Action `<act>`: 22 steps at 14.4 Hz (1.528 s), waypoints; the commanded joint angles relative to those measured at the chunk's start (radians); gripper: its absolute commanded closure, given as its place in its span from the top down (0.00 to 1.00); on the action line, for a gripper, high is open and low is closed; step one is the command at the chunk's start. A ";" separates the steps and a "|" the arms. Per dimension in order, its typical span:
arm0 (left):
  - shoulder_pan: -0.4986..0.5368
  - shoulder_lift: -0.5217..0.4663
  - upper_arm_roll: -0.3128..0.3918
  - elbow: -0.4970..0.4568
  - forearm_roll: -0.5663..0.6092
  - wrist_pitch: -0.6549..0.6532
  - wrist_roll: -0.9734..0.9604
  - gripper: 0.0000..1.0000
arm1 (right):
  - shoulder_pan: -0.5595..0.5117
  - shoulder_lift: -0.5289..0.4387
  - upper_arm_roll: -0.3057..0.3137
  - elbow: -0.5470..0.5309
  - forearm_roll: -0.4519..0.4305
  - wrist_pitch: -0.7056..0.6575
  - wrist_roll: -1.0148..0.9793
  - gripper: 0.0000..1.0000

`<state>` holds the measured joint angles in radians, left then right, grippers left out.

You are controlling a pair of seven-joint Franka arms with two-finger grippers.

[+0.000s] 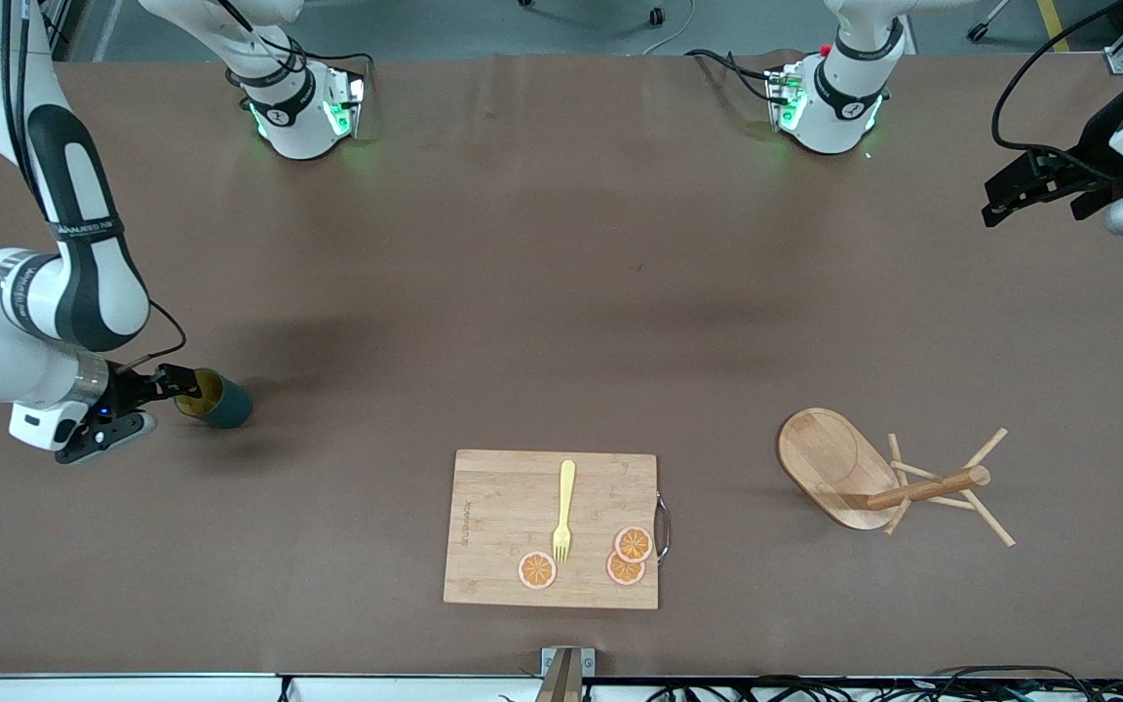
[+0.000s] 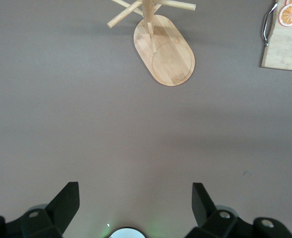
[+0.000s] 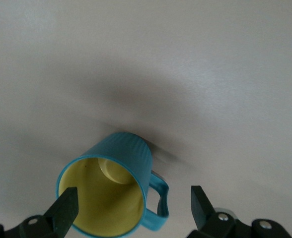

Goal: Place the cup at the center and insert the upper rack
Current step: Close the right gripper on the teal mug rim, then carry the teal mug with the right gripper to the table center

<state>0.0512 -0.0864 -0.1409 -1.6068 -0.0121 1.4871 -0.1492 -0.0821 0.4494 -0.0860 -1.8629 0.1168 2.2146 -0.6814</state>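
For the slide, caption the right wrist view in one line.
Open right gripper closing in on the teal cup standing upright on the brown table, yellow inside facing the camera.

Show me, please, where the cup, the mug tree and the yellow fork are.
cup [image 3: 131,153]: right wrist view, ribbed outer wall.
mug tree [image 1: 827,453]: front view, oval base.
yellow fork [image 1: 565,502]: front view, handle.

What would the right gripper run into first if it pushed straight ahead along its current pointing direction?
The cup. It stands upright with its yellow mouth facing the right gripper, whose open fingers already sit by the rim. One finger looks lined up with the opening, though depth is hard to judge.
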 commanded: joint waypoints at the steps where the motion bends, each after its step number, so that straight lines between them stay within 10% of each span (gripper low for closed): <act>1: 0.004 -0.004 -0.003 -0.004 0.014 0.008 0.013 1.00 | -0.002 0.003 0.002 -0.028 0.017 0.043 -0.061 0.95; 10: -0.001 0.002 -0.006 -0.004 0.014 0.012 0.013 1.00 | 0.007 0.031 0.002 -0.035 0.006 0.073 -0.168 0.00; 16: 0.001 0.004 -0.006 -0.005 0.014 0.018 0.013 1.00 | 0.082 -0.043 0.003 0.044 0.007 -0.133 -0.146 0.00; 22: 0.001 0.004 -0.008 -0.004 0.014 0.018 0.013 1.00 | 0.405 -0.123 0.005 0.045 0.017 -0.185 0.466 0.00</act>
<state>0.0503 -0.0779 -0.1441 -1.6078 -0.0120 1.4953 -0.1491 0.2204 0.3505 -0.0697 -1.7975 0.1231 2.0244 -0.3914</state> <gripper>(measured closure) 0.000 0.965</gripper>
